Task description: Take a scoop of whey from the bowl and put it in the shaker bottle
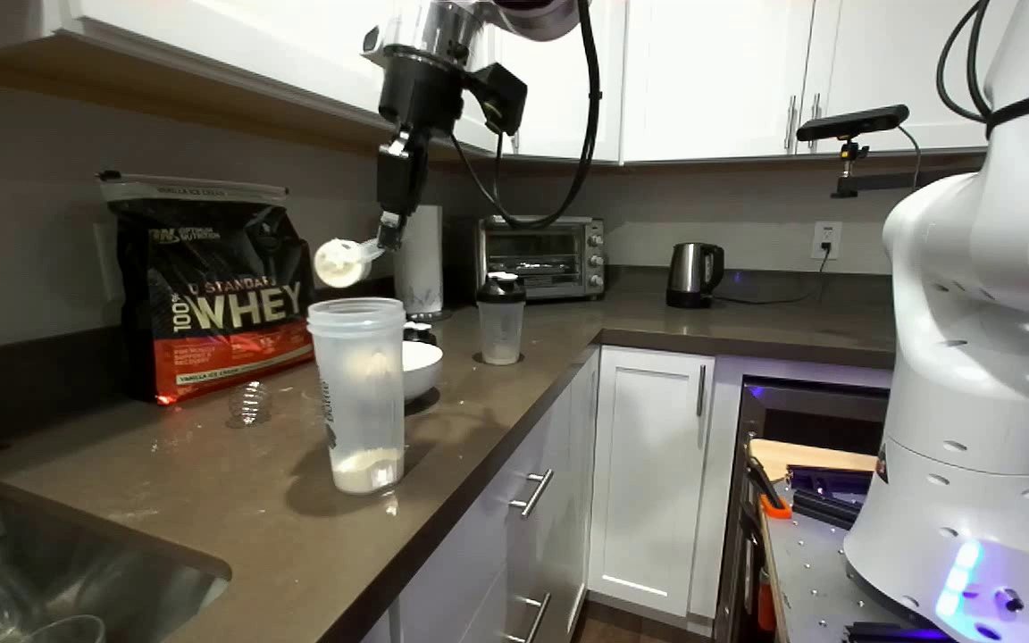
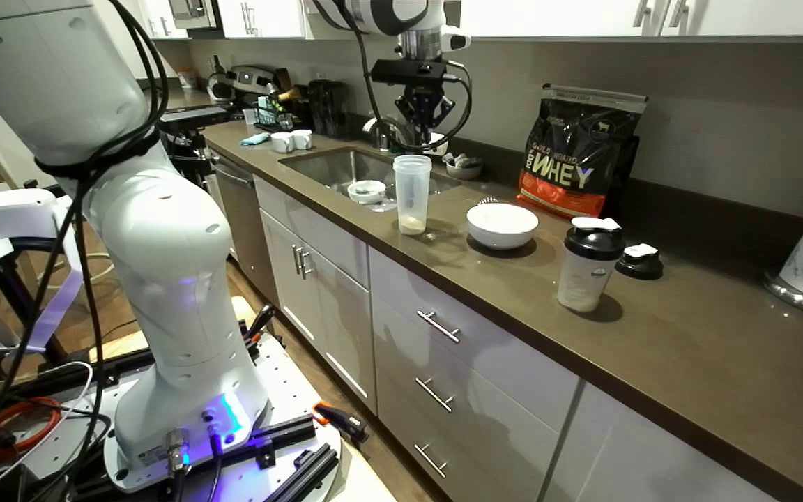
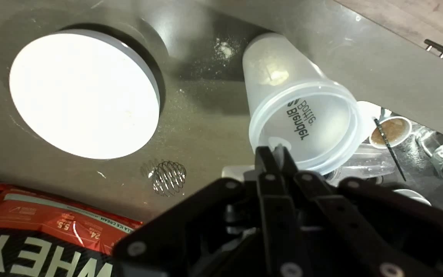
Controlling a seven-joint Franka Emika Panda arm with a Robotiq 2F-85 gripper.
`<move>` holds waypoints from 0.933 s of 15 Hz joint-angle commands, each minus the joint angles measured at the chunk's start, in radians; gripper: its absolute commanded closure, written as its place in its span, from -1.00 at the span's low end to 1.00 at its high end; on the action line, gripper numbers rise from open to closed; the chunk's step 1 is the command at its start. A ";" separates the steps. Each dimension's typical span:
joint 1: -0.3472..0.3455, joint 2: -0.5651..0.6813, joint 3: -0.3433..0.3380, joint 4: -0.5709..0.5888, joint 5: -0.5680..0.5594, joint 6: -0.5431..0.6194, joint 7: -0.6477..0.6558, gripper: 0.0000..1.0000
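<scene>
My gripper point(image 1: 389, 234) is shut on the handle of the pale scoop point(image 1: 342, 263). The scoop's cup is tipped sideways above the mouth of the shaker bottle point(image 1: 358, 384), with white whey showing in it. The frosted bottle stands upright in both exterior views point(image 2: 413, 188), with whey point(image 1: 367, 471) at its bottom. In the wrist view, the fingertips point(image 3: 277, 152) overlap the bottle's rim point(image 3: 258, 127) and mostly hide the scoop. The white bowl point(image 2: 502, 226) stands beside the bottle and also shows in the wrist view point(image 3: 85, 96); glare hides its contents there.
The black WHEY bag point(image 1: 220, 295) stands against the wall. A wire ball point(image 3: 169, 177) lies near the bottle. The sink point(image 1: 148, 572) lies past the bottle. A smaller black-lidded shaker point(image 2: 586, 279) and a black lid point(image 2: 640, 263) are beyond the bowl. Upper cabinets overhang the counter.
</scene>
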 commanded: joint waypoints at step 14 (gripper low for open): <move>0.026 -0.057 0.003 -0.095 -0.095 0.127 0.005 0.92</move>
